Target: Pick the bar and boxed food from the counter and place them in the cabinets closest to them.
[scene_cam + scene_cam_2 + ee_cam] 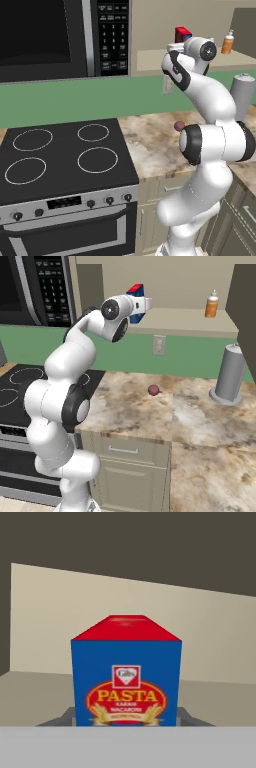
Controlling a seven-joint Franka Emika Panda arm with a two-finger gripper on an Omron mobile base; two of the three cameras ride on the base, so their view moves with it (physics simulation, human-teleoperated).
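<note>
Your pincer (145, 304) is pinching the boxed food (126, 672), holding it at the mouth of the open cabinet (180, 286), just above its shelf and well above the surface (150, 411). The carton stands upright, long axis vertical, red top up, label facing back at the hand. The shelf lies straight ahead and slightly below.

A green wall (190, 358) runs across the middle of the frame, with a pale outlet (159, 345) on it. At upper left hangs a black microwave (55, 37); below it sits a black stovetop (65, 155) with four rings. Tan drawers (127, 456) sit at the bottom, right of the oven front.
</note>
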